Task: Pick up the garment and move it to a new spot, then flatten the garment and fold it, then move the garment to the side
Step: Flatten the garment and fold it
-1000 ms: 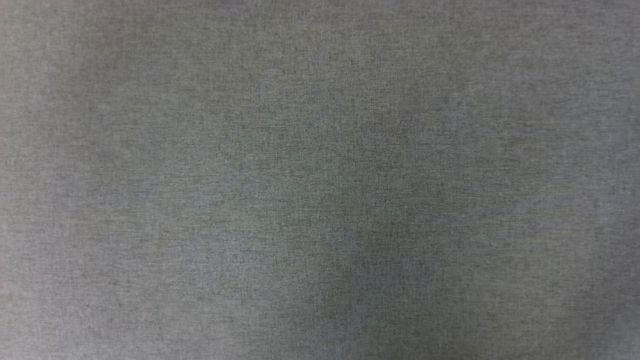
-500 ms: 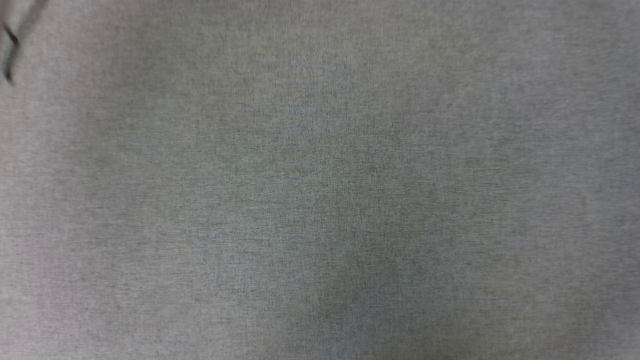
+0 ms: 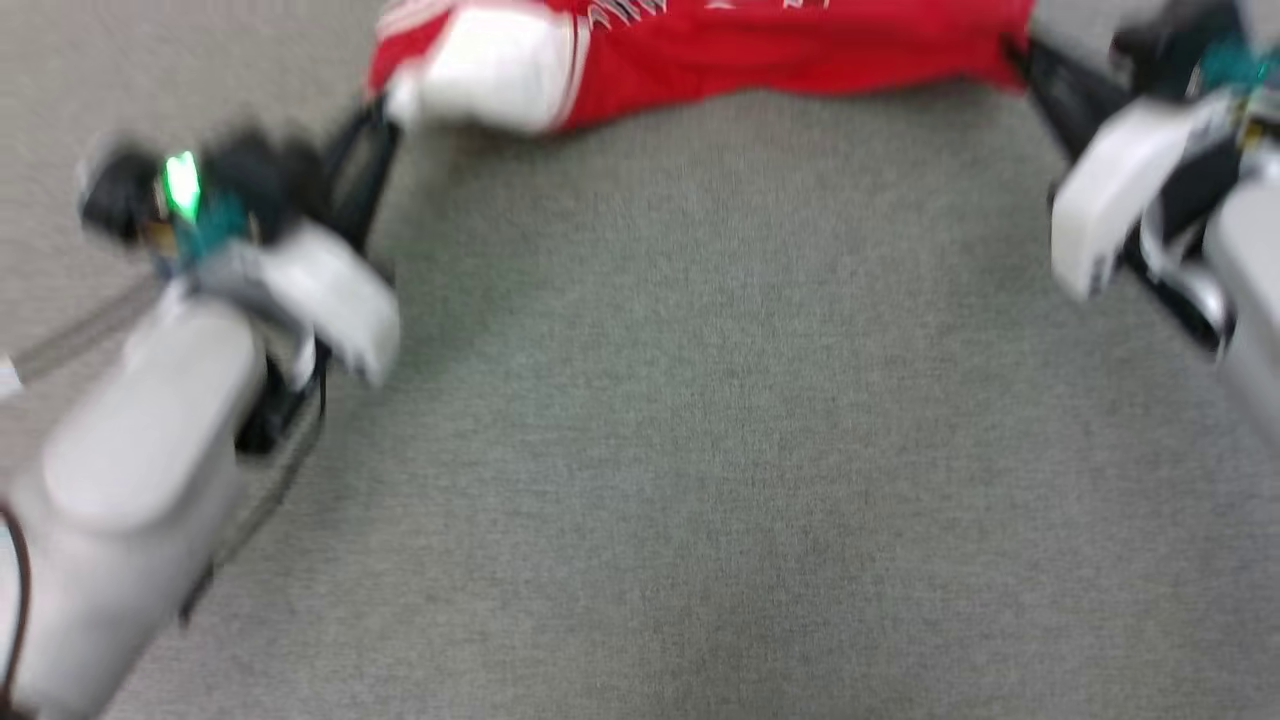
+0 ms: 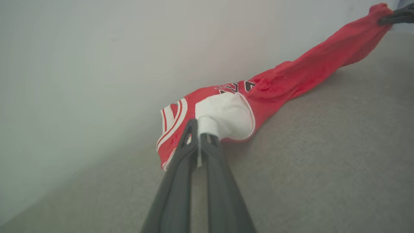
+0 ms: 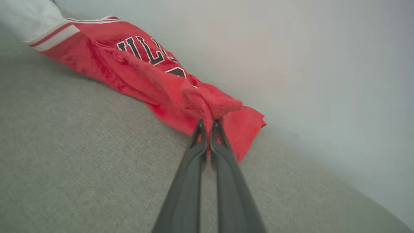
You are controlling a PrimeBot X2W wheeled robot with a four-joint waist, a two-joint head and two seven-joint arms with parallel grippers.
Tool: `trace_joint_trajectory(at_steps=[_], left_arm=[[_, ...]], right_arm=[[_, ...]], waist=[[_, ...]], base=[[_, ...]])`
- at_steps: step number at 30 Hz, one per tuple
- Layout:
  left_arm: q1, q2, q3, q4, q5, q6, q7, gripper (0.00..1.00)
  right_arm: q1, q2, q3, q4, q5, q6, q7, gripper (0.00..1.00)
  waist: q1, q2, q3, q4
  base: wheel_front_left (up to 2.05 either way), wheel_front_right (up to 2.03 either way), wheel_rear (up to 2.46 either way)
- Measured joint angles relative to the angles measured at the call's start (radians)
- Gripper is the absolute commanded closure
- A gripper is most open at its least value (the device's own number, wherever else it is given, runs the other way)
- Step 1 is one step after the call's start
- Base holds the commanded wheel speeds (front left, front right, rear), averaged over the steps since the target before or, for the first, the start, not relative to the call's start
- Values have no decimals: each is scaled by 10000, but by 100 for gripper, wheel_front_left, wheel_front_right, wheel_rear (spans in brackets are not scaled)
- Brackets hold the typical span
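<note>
grey woven surface (image 3: 700,450) below, pale wall beyond. left gripper (image 4: 198,129) is pinched tight on the white sleeve (image 4: 226,113), and right gripper (image 5: 207,124) is clamped on a bunched red corner. so the shirt (image 3: 760,50) is strung between the two sets of jaws, its near edge fairly taut above the surface. it looks like a two-point carry, meant to spread the shirt once it's set down. a second ago the head view was bare grey; now both arms and the shirt are in it, blurred. maybe the camera swung, can't tell.
</note>
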Motion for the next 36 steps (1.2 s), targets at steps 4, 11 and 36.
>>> trace_joint_trajectory(at_steps=[4, 11, 36], left_arm=[[1716, 458, -268, -842, -245, 401, 59, 100], [4340, 1001, -775, -2105, -803, 1030, 407, 100], [9441, 2073, -2171, -5007, -2464, 2479, 1402, 100]], right_arm=[[1344, -445, 138, -476, 268, 0, 90, 100], [3654, -1392, 173, -1676, 788, 0, 499, 100], [12146, -2780, -3731, -5912, 1055, 2, 3344, 100]], waist=[[-1, 0, -626, 44], [-2, 0, -1682, 101], [-3, 1, -4238, 333]], base=[[0, 0, 0], [0, 0, 0], [0, 0, 0]])
